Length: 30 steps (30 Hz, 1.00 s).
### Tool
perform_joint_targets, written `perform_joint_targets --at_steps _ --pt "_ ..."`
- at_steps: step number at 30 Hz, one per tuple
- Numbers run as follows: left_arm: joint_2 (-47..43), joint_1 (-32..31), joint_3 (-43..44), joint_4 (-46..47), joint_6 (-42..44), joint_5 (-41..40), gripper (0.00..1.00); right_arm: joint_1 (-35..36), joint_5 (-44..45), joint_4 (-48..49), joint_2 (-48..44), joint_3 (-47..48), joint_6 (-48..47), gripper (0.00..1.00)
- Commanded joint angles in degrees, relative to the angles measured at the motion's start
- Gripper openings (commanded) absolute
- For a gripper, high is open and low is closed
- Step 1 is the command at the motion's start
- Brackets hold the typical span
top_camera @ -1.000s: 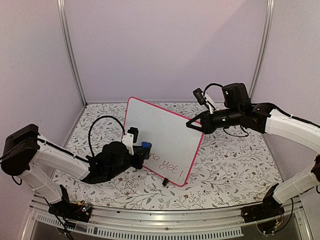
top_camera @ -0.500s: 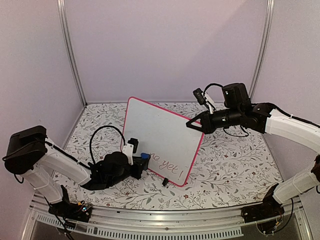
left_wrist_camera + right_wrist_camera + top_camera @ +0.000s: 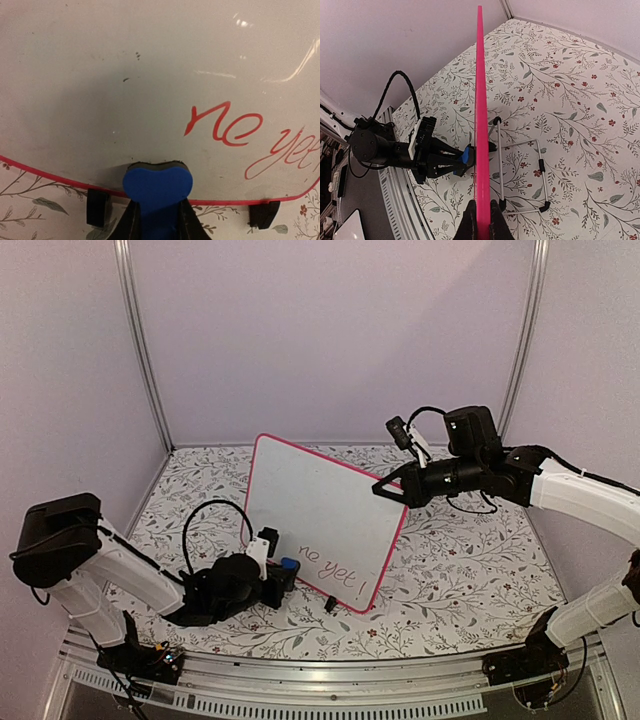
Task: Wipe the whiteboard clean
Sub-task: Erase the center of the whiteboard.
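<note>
Wiping across the red writing [image 3: 225, 127] is judged to be the step in hand. The whiteboard [image 3: 322, 508] is stood tilted near the middle of the floral surface [image 3: 460, 560], propped from behind by a wire stand [image 3: 520, 175]. Its top right edge is pinched by the right hand [image 3: 383, 489], whose fingers are pressed onto the pink frame. A blue eraser [image 3: 157, 183] is pinched in the left hand [image 3: 283, 575] and is held at the board's bottom edge, just left of the letters.

For the stroke to go well, the eraser face should be laid flat on the glossy board and carried sideways toward the bottom right corner. Pressure should be modest, so that the board is not pushed off its feet, and the right hand's grip should be used as a brace.

The eraser's contact face is hidden behind its own body, so actual touching cannot be confirmed. The last letters are cut off in the left wrist view, and the right hand's fingertips are barely seen.
</note>
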Motion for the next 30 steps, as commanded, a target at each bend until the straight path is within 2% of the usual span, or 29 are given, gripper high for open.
perform_joint_targets --at_steps 1,7,12,19,30 --pt "-2.75 -0.65 0.97 -5.03 1.47 -0.67 0.04 1.52 -3.40 -4.26 0.99 -1.01 -4.23 0.00" --pt "-9.33 1.83 3.60 -7.83 5.61 -1.43 0.05 1.52 -3.41 -4.26 0.99 -1.04 -4.22 0.00" --pt "-11.42 4.05 6.18 -9.12 8.65 -1.00 0.05 1.52 -3.40 -4.19 0.82 -1.12 -4.23 0.00" --pt "-6.65 4.40 8.96 -9.25 9.61 0.31 0.05 1.52 -3.49 -4.17 0.91 -1.08 -4.24 0.00" --pt "-2.78 3.17 5.21 -5.88 5.73 1.08 0.04 1.52 -3.49 -4.04 1.00 -1.15 -4.23 0.00"
